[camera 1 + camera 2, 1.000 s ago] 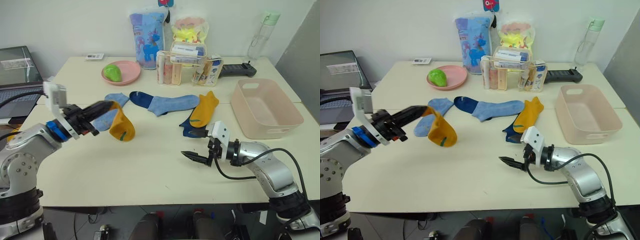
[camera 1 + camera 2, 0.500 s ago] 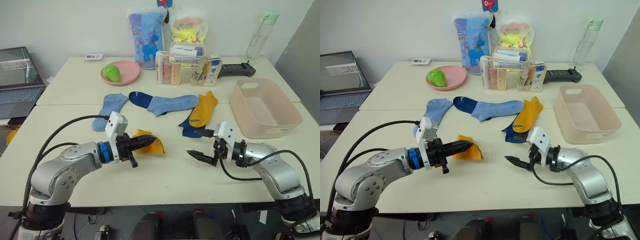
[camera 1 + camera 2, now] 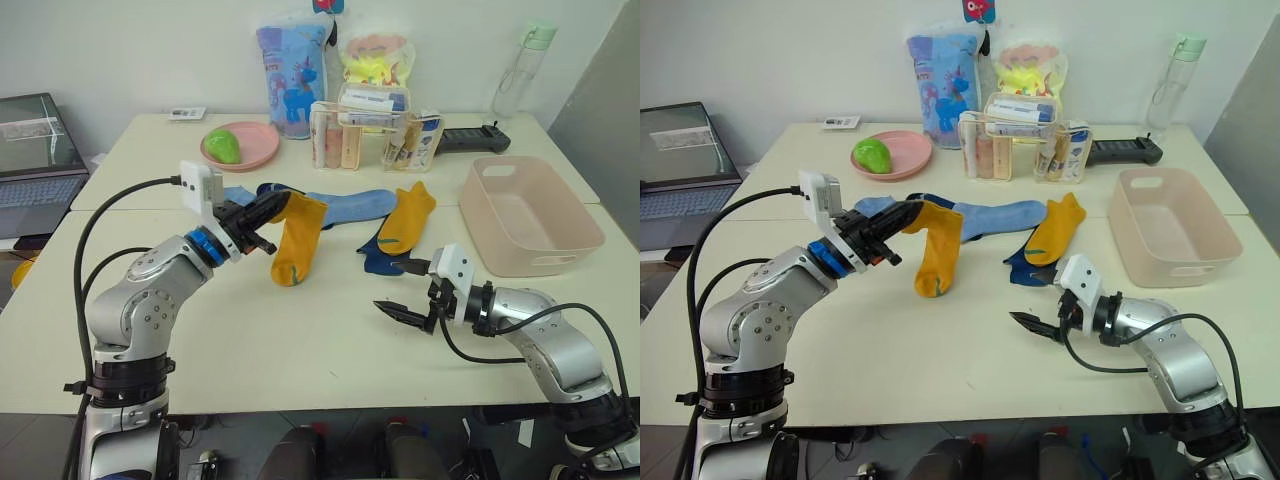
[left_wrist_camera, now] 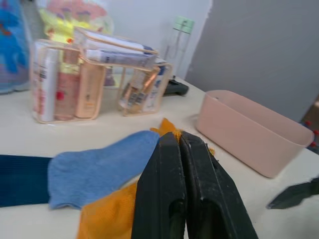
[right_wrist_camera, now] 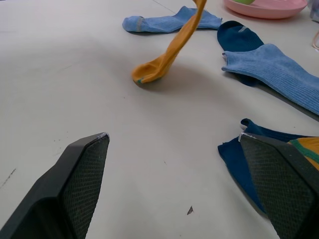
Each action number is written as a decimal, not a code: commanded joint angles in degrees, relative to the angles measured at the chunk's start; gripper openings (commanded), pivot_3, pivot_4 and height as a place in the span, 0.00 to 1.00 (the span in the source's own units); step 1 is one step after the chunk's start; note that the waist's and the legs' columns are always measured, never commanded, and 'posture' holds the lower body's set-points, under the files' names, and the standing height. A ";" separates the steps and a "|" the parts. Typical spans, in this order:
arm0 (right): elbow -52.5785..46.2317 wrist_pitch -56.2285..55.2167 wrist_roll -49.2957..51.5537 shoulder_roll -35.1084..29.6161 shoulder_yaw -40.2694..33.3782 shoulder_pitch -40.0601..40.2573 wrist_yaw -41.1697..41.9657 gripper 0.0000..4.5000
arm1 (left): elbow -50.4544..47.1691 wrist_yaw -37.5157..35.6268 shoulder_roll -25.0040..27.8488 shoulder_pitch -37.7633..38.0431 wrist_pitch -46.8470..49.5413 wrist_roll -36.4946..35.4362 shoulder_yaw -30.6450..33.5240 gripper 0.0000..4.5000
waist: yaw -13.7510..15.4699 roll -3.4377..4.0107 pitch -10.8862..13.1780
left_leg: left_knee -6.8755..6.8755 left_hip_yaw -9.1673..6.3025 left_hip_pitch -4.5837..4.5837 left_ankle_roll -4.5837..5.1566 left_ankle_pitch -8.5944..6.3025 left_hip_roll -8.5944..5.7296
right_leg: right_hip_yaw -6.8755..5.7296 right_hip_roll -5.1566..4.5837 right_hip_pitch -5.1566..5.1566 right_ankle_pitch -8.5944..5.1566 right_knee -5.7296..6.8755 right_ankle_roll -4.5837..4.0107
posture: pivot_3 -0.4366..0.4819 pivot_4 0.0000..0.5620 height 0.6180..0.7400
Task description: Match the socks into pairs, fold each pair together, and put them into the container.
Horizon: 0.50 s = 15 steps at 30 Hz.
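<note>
My left gripper (image 3: 268, 212) is shut on a mustard-yellow sock (image 3: 295, 242), which hangs from it with its toe down at the table; the left wrist view shows the fingers (image 4: 169, 169) pressed together on the sock (image 4: 107, 214). My right gripper (image 3: 400, 312) hovers open just above the table, nothing between its fingers (image 5: 75, 194). A second mustard sock (image 3: 408, 215) lies partly over a navy sock (image 3: 375, 257). A light blue sock (image 3: 345, 205) overlaps another navy sock (image 3: 270, 188). Another light blue sock (image 3: 236, 194) lies behind my left arm. The pink container (image 3: 530, 215) stands at the right.
At the back stand a pink plate (image 3: 255, 155) with a green object, a clear organiser (image 3: 375, 135) of toiletries, two colourful bags (image 3: 295, 65), a bottle (image 3: 520, 70) and a black remote (image 3: 475, 140). A laptop (image 3: 35, 140) sits far left.
My left gripper has moved back toward the other socks, with the mustard sock still hanging from it. The right gripper has barely moved.
</note>
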 commanded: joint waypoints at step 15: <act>-0.52 -1.19 0.22 0.54 -0.55 -1.27 0.69 1.00 | -12.46 -2.61 7.96 9.07 12.96 -10.73 2.56 0.01 | -0.22 0.00 0.01 | -0.05 0.00 0.00 0.00 -0.01 0.00 | 0.04 0.00 -0.02 0.00 0.00 0.00 | 0.48 0.27 1.00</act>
